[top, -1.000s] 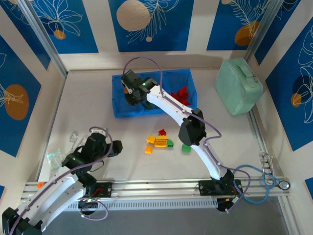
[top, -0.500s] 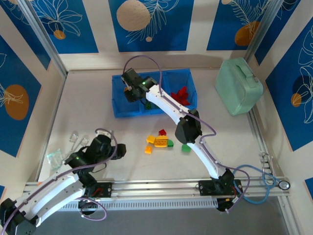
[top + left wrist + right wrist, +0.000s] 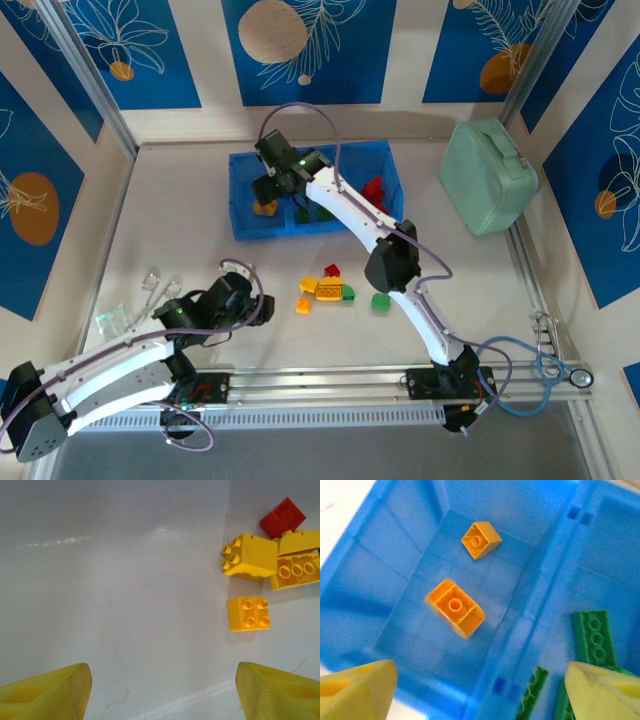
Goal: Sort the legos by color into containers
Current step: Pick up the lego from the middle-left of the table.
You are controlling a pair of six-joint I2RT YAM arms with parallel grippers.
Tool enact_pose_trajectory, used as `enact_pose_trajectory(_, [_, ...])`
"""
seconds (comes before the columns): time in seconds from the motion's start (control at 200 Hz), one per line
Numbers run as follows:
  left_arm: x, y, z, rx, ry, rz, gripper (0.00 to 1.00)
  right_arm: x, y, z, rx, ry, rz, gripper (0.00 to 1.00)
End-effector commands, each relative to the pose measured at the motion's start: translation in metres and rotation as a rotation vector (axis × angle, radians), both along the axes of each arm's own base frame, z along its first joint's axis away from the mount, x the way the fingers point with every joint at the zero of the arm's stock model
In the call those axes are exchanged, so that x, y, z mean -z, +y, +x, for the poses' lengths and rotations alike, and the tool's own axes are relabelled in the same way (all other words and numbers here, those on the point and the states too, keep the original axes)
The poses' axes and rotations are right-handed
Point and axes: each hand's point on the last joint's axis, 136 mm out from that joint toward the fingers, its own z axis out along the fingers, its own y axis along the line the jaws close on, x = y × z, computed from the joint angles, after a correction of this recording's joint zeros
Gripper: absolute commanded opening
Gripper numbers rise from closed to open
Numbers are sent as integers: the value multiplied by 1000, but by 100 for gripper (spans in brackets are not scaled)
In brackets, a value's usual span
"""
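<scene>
As the left gripper [image 3: 162,690], wide apart, has come nearer the loose legos [image 3: 248,613], the right gripper [image 3: 480,680] stands released above orange bricks [image 3: 455,608] in the tray [image 3: 552,580].

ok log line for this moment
right gripper: open above left compartment | two orange legos: in it | left gripper: open, near yellow legos on table

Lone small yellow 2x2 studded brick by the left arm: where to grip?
Come straight down with the left end effector. The small yellow 2x2 plastic brick lies flat, studs up; pinch its two smooth side walls that face open table, not the wall toward the tipped yellow brick.
</scene>
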Motion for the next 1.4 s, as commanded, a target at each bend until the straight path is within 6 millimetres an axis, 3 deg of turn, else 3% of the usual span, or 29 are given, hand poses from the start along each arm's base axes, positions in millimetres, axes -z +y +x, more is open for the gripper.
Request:
enact_pose_trajectory(0.0, [-14,-20,8,41,-40,-24,76,-80,-13,-20,10,-71,122,88])
enact_pose_trajectory(0.125, [-11,-38,8,93,-28,-2,76,-96,-30,-39,20,-87,153,88])
enact_pose_trajectory(0.285, [-6,-64,11,147,-15,9,77,-94,-60,-63,53,-90,198,88])
enact_pose_trajectory(0.67, [27,-122,19,234,95,68,72,-31,-149,-109,231,23,222,84])
enact_pose_trajectory(0.926, [51,-123,20,217,180,172,65,4,-183,-137,300,84,216,82])
enact_pose_trajectory(1.216, [69,-115,14,202,243,232,58,17,-198,-147,341,109,245,81])
enact_pose_trajectory(1.396, [70,-115,16,190,240,247,41,19,-197,-147,344,117,254,79])
